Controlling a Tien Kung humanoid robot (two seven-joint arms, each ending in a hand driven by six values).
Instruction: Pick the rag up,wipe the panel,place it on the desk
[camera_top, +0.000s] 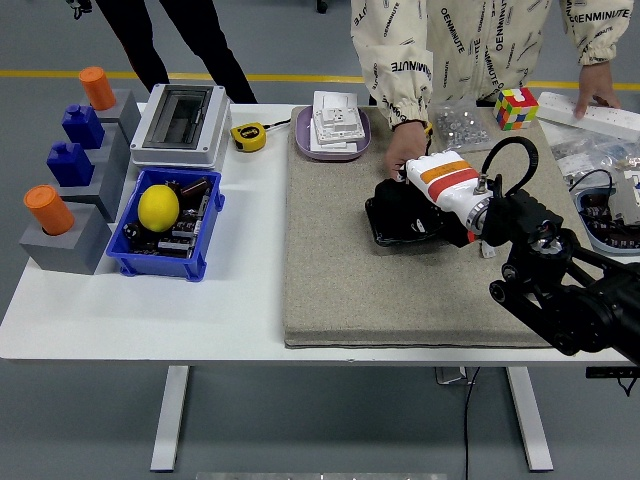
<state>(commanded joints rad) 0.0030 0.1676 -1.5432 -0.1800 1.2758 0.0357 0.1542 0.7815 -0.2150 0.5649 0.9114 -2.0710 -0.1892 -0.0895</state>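
Observation:
My right hand (422, 192), white with an orange stripe, is shut on a black rag (389, 203) and presses it onto a black panel (402, 237). The panel lies on the beige mat (330, 280) at mid table. A person at the far side holds the panel's far edge with one hand (404, 146). The rag hides most of the panel and my fingertips. My left arm is out of view.
A purple tray of white switch plates (335, 128) lies behind the panel. A Rubik's cube (515, 106), a bag of screws (455, 121) and a bin of cables (600, 205) are at right. A yellow tape measure (248, 136), grey box (181, 123) and blue bin (165, 225) with a lemon are at left.

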